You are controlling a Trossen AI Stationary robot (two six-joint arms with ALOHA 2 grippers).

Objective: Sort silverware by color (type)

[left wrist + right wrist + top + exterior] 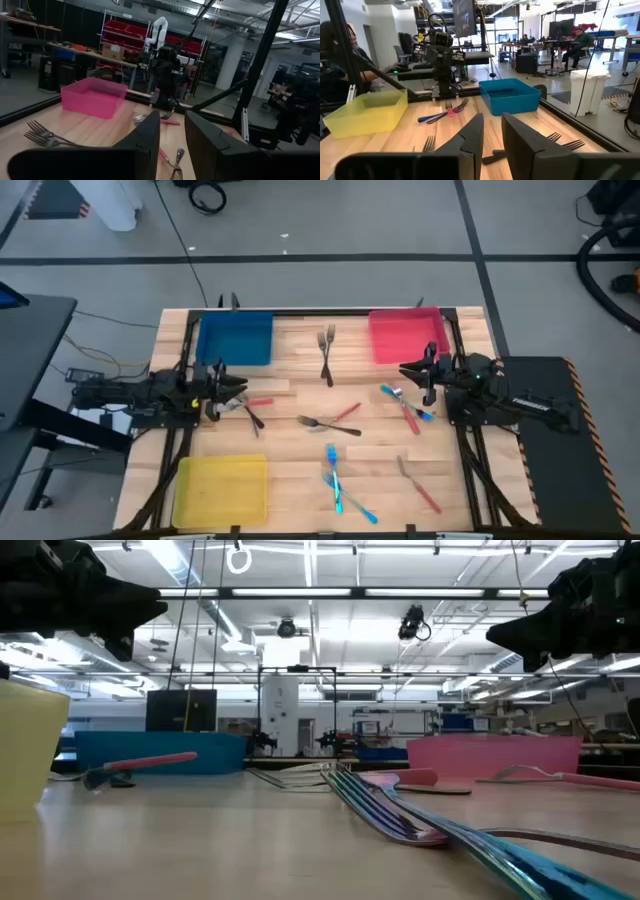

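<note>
The silverware lies scattered on the wooden table. Two dark forks (326, 345) lie between the far trays. A dark fork crossed by a red-handled piece (335, 423) is at the middle. Blue-cyan pieces (340, 480) lie near the front, with a red-handled one (420, 485) beside them. My left gripper (235, 388) hovers open at the left, over a red-handled piece (258, 402) and a dark one (250, 415). My right gripper (412, 372) hovers open at the right, beside a blue and a red piece (405, 402). Nothing is between either gripper's fingers (150, 135) (472, 132).
A blue tray (235, 338) stands at the far left, a pink-red tray (408, 335) at the far right and a yellow tray (222, 490) at the near left. A person (335, 45) sits beyond the table's edge in the right wrist view.
</note>
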